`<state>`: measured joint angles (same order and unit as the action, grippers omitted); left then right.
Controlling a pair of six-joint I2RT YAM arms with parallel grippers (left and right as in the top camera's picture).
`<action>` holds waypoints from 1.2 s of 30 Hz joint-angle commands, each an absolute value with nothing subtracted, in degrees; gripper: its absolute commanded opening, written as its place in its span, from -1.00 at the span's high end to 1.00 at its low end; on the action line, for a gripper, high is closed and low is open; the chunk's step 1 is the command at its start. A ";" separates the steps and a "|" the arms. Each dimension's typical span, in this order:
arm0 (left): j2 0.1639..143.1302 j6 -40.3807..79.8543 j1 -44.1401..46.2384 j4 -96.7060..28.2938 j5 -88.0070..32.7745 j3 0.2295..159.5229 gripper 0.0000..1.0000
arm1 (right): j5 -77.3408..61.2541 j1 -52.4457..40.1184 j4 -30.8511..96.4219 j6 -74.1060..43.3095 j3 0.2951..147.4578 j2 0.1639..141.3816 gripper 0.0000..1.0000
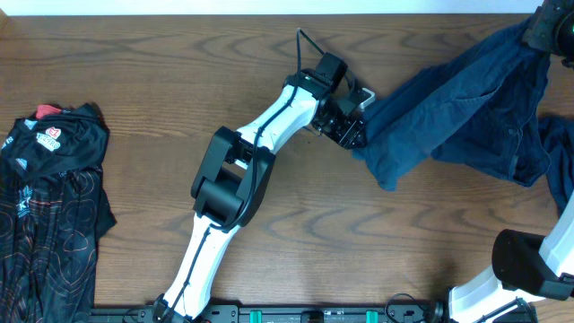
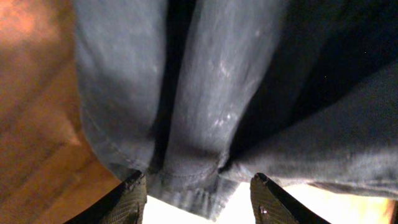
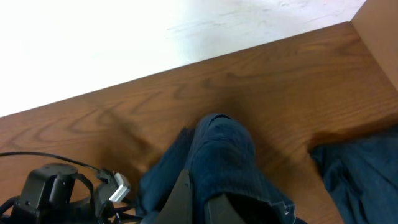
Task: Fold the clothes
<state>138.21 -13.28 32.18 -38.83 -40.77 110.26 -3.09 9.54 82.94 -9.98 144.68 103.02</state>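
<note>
Dark blue jeans (image 1: pixel 466 108) lie across the right half of the table, one end lifted toward the far right corner. My right gripper (image 1: pixel 545 31) is shut on that lifted end; in the right wrist view its fingers (image 3: pixel 205 205) pinch a fold of the jeans (image 3: pixel 224 149). My left gripper (image 1: pixel 354 133) sits at the jeans' left edge. In the left wrist view its fingers (image 2: pixel 202 199) are open, with the hem of the jeans (image 2: pixel 186 124) just between the tips. The left gripper also shows in the right wrist view (image 3: pixel 56 186).
A black patterned shirt with a red and white logo (image 1: pixel 49 197) lies crumpled at the table's left edge. The right arm's base (image 1: pixel 529 269) stands at the front right. The wooden table (image 1: pixel 296 224) ends at a white far edge.
</note>
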 commanded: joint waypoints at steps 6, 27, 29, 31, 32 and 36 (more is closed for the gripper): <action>136.59 -12.75 34.33 -35.05 -47.75 110.24 -0.13 | -3.70 10.13 82.54 -9.13 145.43 103.20 0.98; 127.61 -15.46 30.39 -40.91 -51.51 110.19 -0.09 | -6.48 10.13 83.37 -8.69 145.43 104.01 0.97; 127.85 -16.14 31.29 -41.01 -52.01 109.80 -0.09 | -6.50 10.13 83.37 -8.69 145.43 104.01 0.98; 128.07 -17.34 32.58 -41.01 -52.07 109.43 -0.09 | -6.52 10.13 83.40 -8.69 145.43 104.01 0.98; 128.07 -17.89 33.17 -40.86 -52.10 109.14 -0.08 | -6.59 10.13 83.40 -8.69 145.43 104.01 0.98; 128.07 -18.41 35.70 -38.87 -52.05 107.04 -0.08 | -6.98 10.11 83.44 -8.69 145.43 104.01 0.97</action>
